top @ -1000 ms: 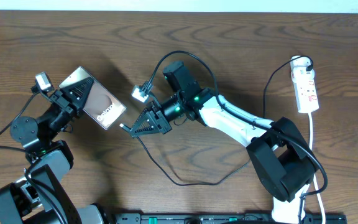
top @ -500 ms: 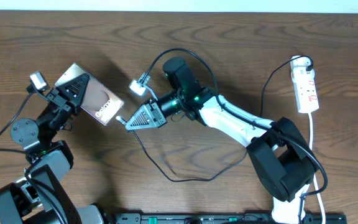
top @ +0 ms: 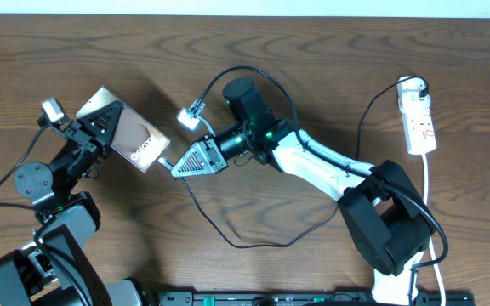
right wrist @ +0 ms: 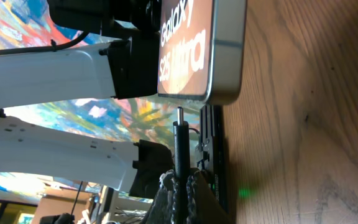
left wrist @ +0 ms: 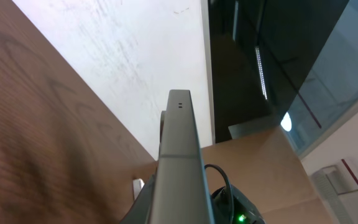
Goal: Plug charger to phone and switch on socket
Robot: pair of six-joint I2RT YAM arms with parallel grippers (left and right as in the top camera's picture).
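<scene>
The phone [top: 130, 138], a brownish-grey glossy slab with white lettering, is held tilted above the table at the left by my left gripper [top: 90, 129], which is shut on its far end. In the left wrist view its edge [left wrist: 178, 168] runs up the middle. My right gripper [top: 177, 166] is shut on the charger plug [right wrist: 180, 140]. The plug's metal tip points at the phone's bottom edge [right wrist: 225, 93], a small gap short of it. The black charger cable [top: 253, 242] loops over the table. The white socket strip [top: 419, 119] lies at the far right.
A white cord [top: 430, 195] runs from the strip toward the front right. A black cable [top: 366, 127] rises to a black plug in the strip's top [top: 417, 85]. The right arm's base [top: 390, 229] stands at the front right. The left arm's base [top: 54, 212] stands at the front left.
Over the last second my right gripper moved left and up with the plug, toward the phone. My left gripper shifted the phone slightly up and left. Nothing moved in the last half second.
</scene>
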